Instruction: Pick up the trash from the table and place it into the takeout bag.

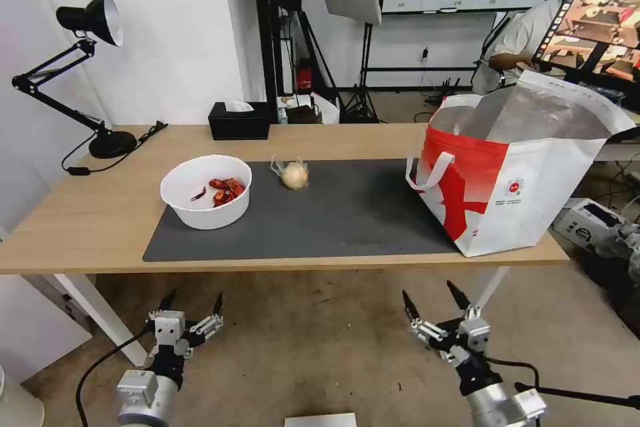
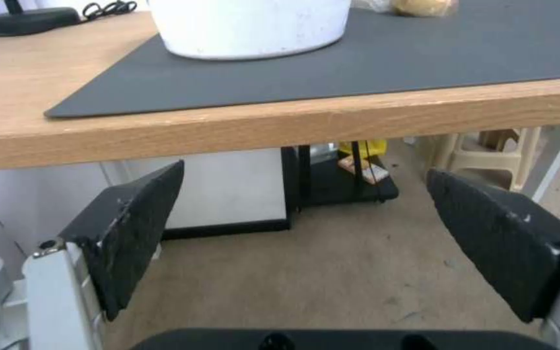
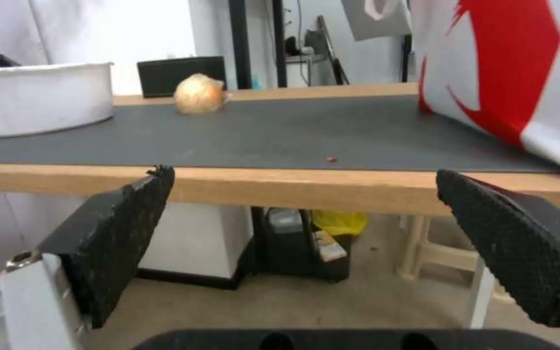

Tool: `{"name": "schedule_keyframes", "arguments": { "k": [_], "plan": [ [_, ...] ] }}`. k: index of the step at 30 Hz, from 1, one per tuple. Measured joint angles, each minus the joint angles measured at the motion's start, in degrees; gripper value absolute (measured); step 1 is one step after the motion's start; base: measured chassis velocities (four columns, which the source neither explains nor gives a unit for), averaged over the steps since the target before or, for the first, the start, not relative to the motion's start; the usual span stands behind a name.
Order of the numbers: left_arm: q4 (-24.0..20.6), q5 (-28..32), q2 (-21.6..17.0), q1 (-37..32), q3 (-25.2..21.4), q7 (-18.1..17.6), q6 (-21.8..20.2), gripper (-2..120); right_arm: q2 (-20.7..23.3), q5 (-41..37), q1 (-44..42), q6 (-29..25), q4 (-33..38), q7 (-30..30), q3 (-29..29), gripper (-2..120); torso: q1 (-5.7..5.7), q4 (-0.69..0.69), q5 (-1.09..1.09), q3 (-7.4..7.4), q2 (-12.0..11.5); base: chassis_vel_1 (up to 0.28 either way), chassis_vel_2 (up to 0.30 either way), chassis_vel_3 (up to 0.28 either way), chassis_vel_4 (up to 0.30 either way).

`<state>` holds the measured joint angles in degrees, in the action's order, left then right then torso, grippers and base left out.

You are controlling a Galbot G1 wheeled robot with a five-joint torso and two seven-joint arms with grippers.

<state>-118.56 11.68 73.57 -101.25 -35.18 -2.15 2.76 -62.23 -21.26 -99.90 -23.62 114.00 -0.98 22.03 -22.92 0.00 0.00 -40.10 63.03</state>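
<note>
A white round bowl (image 1: pixel 207 191) (image 2: pixel 248 24) (image 3: pixel 37 97) with red food scraps sits at the left end of the dark grey mat (image 1: pixel 320 213) on the light-wood table (image 1: pixel 87 213). A small knotted clear bag with a beige lump (image 1: pixel 293 174) (image 3: pixel 199 94) lies near the mat's far edge. The white-and-red takeout bag (image 1: pixel 513 180) (image 3: pixel 507 63) stands open at the table's right end, foil lining showing. My left gripper (image 1: pixel 193 305) (image 2: pixel 303 189) and right gripper (image 1: pixel 430 295) (image 3: pixel 306 192) hang open and empty below the table's front edge.
A black tissue box (image 1: pixel 239 120) and a black desk lamp (image 1: pixel 87 67) stand at the table's back left. Under the table are a stool (image 2: pixel 487 150) and a dark cart (image 3: pixel 299 243). White table legs (image 1: pixel 100 313) stand near my left arm.
</note>
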Motion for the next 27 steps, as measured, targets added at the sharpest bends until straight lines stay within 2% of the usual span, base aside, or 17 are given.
{"name": "schedule_keyframes", "arguments": {
  "k": [20, 24, 27],
  "plan": [
    [0.4, 0.0, -0.1, -0.2, -0.1, 0.0, 0.6, 100, 0.0, 0.3, 0.8, 0.4, -0.4, 0.0, -1.0, 100, 0.0, 0.0, 0.0, 0.0, 0.0, 0.0, 0.0, 0.0, 0.0],
    [0.6, 0.0, -0.2, -0.1, -0.1, 0.1, 0.6, 100, 0.7, 0.3, 1.9, 0.9, -1.0, -0.1, -2.2, 100, 0.0, -0.01, 0.0, 0.0, 0.0, 0.0, 0.0, 0.0, 0.0],
    [0.6, 0.0, -0.2, -0.1, -0.2, 0.1, 0.6, 100, 2.5, -0.7, 5.5, 3.3, -1.0, -0.3, -4.1, 100, 0.0, -0.02, 0.01, -0.01, 0.0, 0.0, 0.0, 0.0, 0.0]
  ]
}}
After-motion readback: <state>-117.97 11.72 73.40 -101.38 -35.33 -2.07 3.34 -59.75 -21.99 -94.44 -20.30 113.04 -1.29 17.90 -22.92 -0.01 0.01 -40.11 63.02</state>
